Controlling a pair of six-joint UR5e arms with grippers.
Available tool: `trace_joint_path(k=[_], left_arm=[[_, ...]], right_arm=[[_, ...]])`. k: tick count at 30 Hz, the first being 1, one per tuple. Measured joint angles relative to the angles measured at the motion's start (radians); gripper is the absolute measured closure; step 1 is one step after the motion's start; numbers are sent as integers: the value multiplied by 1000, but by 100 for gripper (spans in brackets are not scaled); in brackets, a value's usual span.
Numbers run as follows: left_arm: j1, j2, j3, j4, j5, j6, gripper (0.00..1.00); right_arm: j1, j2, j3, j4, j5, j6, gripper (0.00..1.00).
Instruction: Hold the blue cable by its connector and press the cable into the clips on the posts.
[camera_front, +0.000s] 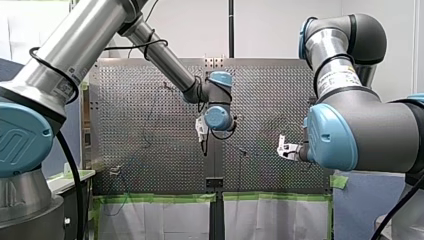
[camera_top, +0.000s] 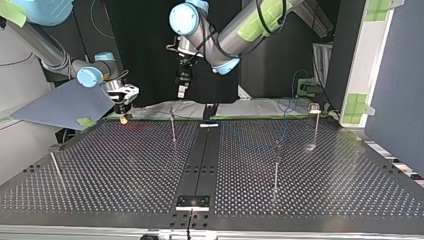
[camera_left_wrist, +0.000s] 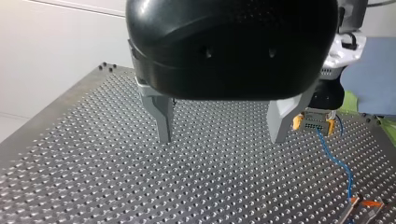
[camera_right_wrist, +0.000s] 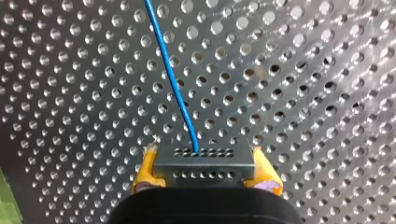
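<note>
My right gripper (camera_right_wrist: 205, 171) is clamped on the connector (camera_right_wrist: 204, 161), and the blue cable (camera_right_wrist: 173, 79) runs straight ahead from the jaws across the table (camera_right_wrist: 303, 93). My left gripper (camera_left_wrist: 224, 126) hangs nearby, its fingers wide apart and empty.

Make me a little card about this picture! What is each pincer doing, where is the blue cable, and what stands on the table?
left pincer: open, holding nothing, hanging over the table
right pincer: shut on the connector, a yellow pad on each side
blue cable: comes out of the connector and runs away over the holes of the table
posts: thin and upright, several spread over the table
cable in clips: cannot tell from these views
</note>
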Motion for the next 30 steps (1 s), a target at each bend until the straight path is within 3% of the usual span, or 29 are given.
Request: trace_joint_path(k=[10, 20, 30], left_arm=[[-34, 84, -84, 24, -37, -52, 1], [-64, 170, -170, 43, -82, -110, 1], [-80, 266, -266, 35, -117, -129, 1]], right_arm=[[-10, -20, 0, 53, 62, -31, 100], [-6, -94, 9, 130, 114, -102, 100], [23, -186, 10, 188, 145, -171, 100]])
